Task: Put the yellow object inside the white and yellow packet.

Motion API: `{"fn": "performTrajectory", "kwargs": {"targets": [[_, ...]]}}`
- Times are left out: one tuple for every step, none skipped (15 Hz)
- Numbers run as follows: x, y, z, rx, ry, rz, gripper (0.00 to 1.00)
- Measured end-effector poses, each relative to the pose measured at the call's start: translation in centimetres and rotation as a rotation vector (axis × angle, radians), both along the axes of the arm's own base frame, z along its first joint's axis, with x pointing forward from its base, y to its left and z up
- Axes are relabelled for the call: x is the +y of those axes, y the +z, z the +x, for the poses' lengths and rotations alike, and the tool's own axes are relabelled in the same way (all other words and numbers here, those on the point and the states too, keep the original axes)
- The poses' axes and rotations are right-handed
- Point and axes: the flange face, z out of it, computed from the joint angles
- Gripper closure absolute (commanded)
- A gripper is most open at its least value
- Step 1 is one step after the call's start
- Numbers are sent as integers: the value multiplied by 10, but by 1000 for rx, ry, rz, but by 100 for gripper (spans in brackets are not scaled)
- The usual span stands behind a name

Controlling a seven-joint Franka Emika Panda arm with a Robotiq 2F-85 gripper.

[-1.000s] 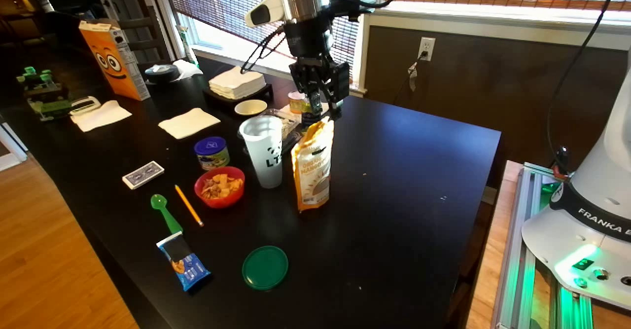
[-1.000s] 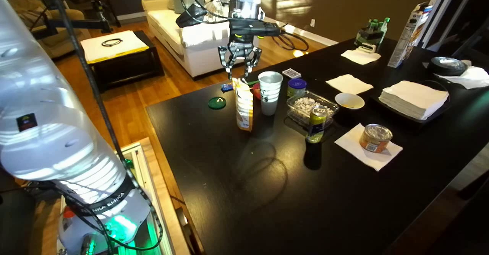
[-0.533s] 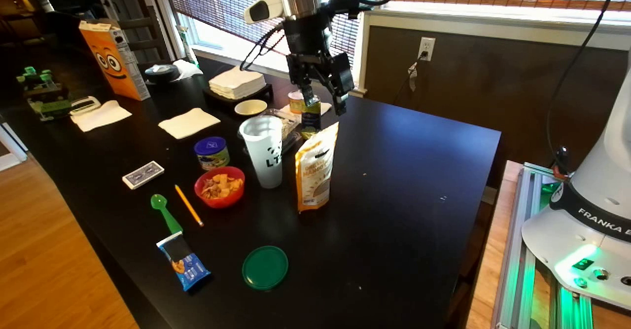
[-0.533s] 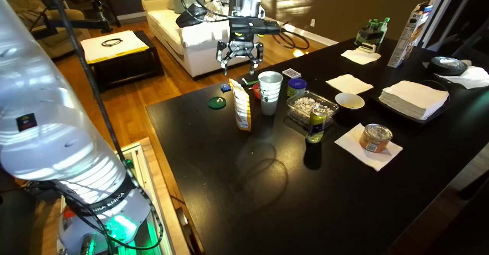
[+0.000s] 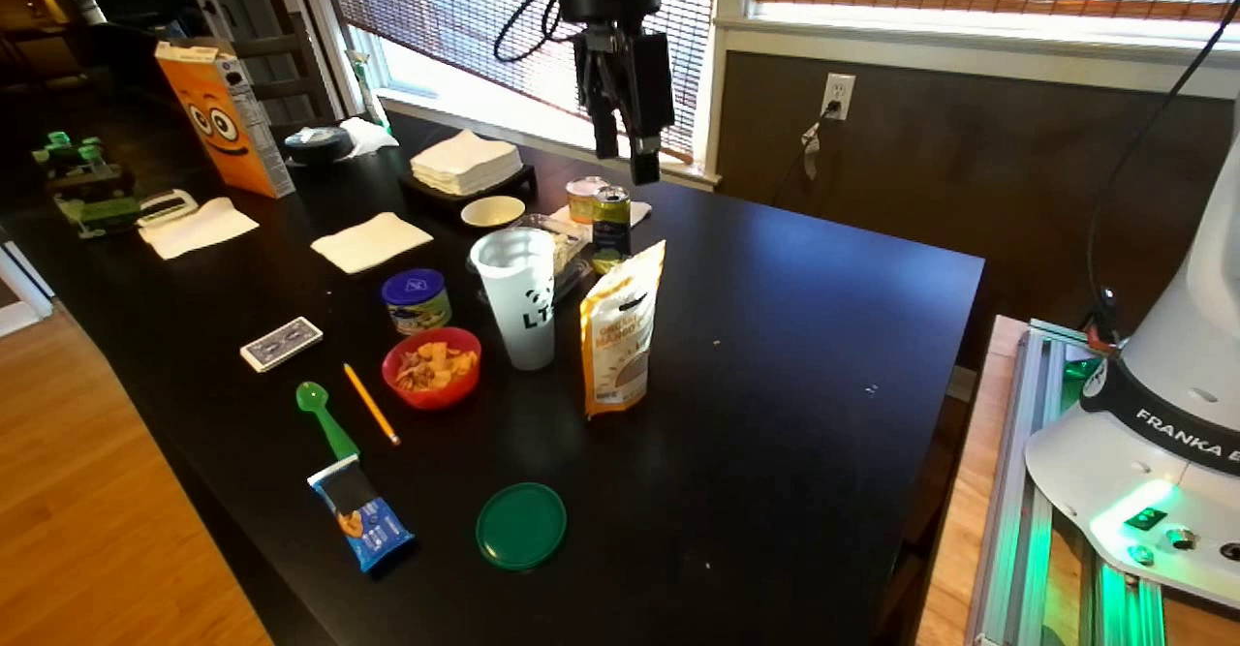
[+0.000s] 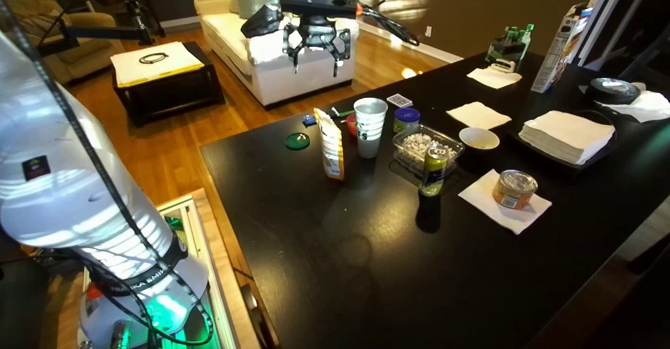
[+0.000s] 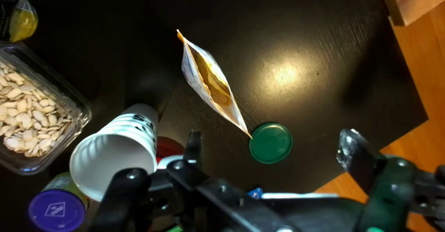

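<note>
The white and yellow packet (image 5: 618,336) stands upright on the dark table, its top leaning slightly, in both exterior views (image 6: 332,147). In the wrist view the packet (image 7: 190,72) is seen from above with its mouth parted. A rounded orange-yellow patch (image 7: 223,98) shows inside it; I cannot tell whether this is the yellow object or the lining. No separate yellow lump shows outside the packet. My gripper (image 5: 625,157) is open and empty, well above the packet and apart from it, in both exterior views (image 6: 315,70). Its spread fingers (image 7: 271,145) show in the wrist view.
A tall white cup (image 5: 518,302) stands close beside the packet. A red bowl of snacks (image 5: 433,375), a green lid (image 5: 521,526), a blue-lidded tin (image 5: 417,299), a yellow can (image 6: 434,171) and a clear tray of seeds (image 6: 426,147) are around it.
A second ago my fingers were closer together at the packet's top. They spread apart, then the gripper rose away. The packet's top shifted slightly as the fingers left, and it stays standing.
</note>
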Motion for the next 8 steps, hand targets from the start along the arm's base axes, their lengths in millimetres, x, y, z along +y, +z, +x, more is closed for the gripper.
{"fn": "performTrajectory", "kwargs": {"targets": [[4,10,-6,-30,-39,9,0],[7,19,-12,-55,-80,13,0],[10,26,-20,-77,-127,14,0],[11,32,-27,-95,-175,14,0],[11,36,-35,-108,-226,14,0],[11,39,-42,-117,-273,12,0],[11,42,-49,-125,-317,10,0],[11,45,-57,-132,-356,8,0]]}}
